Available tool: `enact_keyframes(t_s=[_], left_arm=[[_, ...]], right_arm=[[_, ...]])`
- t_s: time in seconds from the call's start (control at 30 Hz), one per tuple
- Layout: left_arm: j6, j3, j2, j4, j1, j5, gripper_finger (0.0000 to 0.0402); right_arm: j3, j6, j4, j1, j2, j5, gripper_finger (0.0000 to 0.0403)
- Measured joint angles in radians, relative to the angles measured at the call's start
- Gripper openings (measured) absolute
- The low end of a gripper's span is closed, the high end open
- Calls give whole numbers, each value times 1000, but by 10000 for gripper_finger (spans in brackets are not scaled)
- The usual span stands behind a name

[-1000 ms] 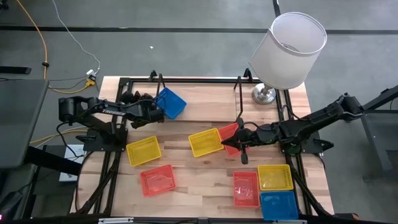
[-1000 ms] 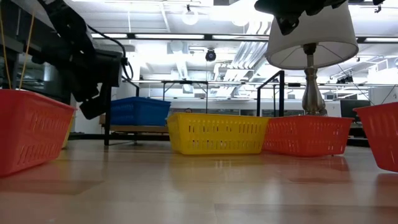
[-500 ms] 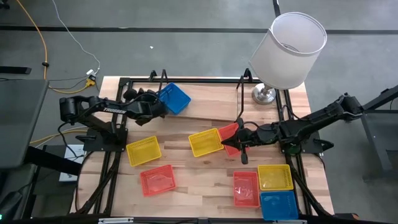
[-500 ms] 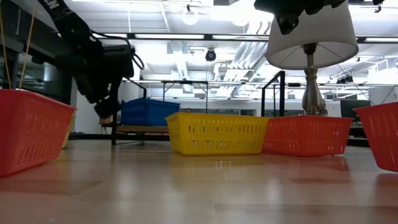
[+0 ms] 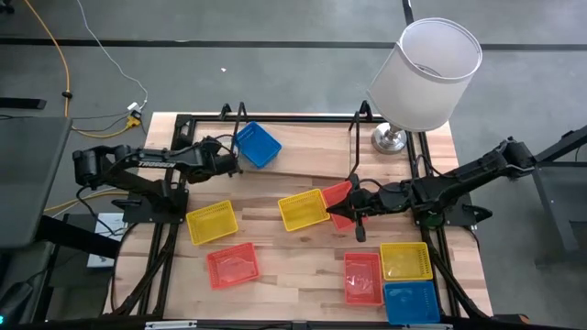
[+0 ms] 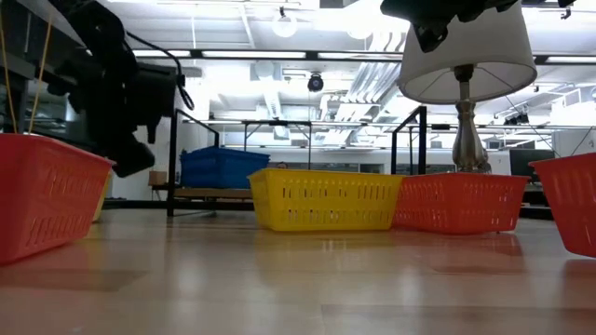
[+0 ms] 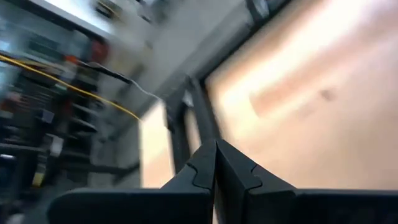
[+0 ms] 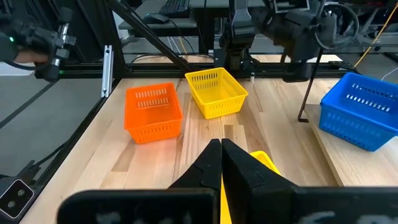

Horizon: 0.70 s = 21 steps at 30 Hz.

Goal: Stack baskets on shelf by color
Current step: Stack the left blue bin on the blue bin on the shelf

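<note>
A blue basket (image 5: 257, 145) rests on its base at the left end of the shelf (image 5: 307, 158), a light board in a black wire frame at the table's far side. My left gripper (image 5: 236, 166) is shut just left of that basket and apart from it; its wrist view shows the closed fingers (image 7: 216, 165), bare wood, the black frame and the blurred room beyond. My right gripper (image 5: 354, 211) hangs shut above a yellow basket (image 5: 303, 209) and an orange-red basket (image 5: 339, 200) at mid-table, touching neither. In the low view the blue basket (image 6: 223, 167) stands behind the yellow one (image 6: 321, 198).
More baskets lie on the table: yellow (image 5: 212, 222) and orange-red (image 5: 232, 264) at the near left, and orange-red (image 5: 362, 278), yellow (image 5: 405, 261) and blue (image 5: 410, 302) at the near right. A lamp with a white shade (image 5: 426, 73) stands at the far right corner.
My left gripper, shut throughout, swung toward the far edge against the blue basket, then drew back toward the table's left edge. The basket slid a little to the right along the shelf, turned slightly, and now stands still. My right arm has kept still.
</note>
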Motion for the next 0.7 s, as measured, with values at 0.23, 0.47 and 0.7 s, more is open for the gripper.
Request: enact_keyframes(t_s=[0.23, 0.47, 0.7], left_arm=[[10, 101, -114, -73, 0, 362, 0], [-55, 248, -157, -405, -41, 581, 0], [-23, 346, -216, -506, -247, 912, 0]], right_arm=[[0, 2, 0, 0, 0, 0, 0], [0, 3, 0, 0, 0, 0, 0], [0, 0, 0, 0, 0, 0, 0]])
